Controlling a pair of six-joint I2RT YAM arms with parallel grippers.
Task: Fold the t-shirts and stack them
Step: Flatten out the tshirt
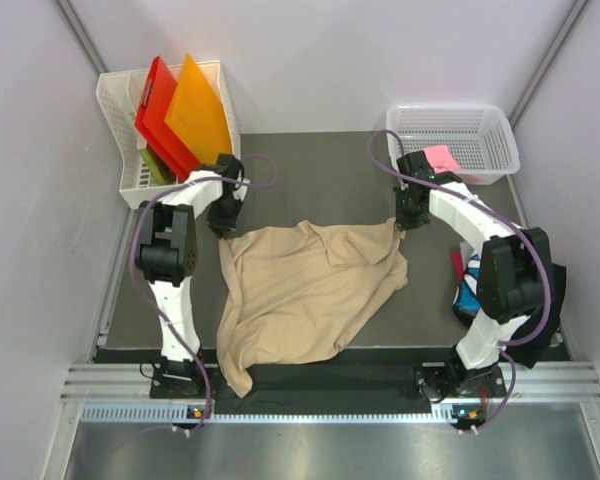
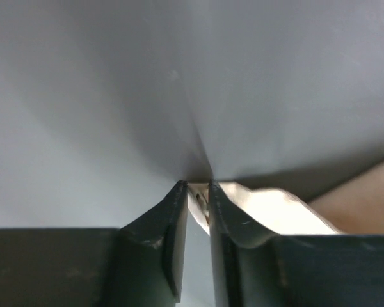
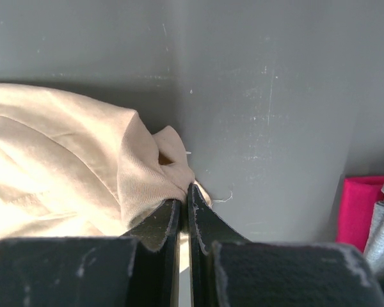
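Black t-shirt (image 1: 468, 298) mostly hidden behind right arm (image 1: 505, 275); grip of left fingers (image 2: 169, 217) on tan t-shirt (image 1: 300, 290) blurred.

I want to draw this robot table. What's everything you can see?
tan t-shirt: one, tan, spread crumpled mid-table
black t-shirt: one, black with blue and white, by the right arm
pink t-shirt: one, pink, in the right basket
left basket: one, white, far left corner
red sheet: one, red, standing in the left basket
orange sheet: one, orange, beside the red one
right basket: one, white, far right
table: one, dark grey
left gripper: one, black, at the tan t-shirt's far left corner
right gripper: one, black, pinching its far right corner
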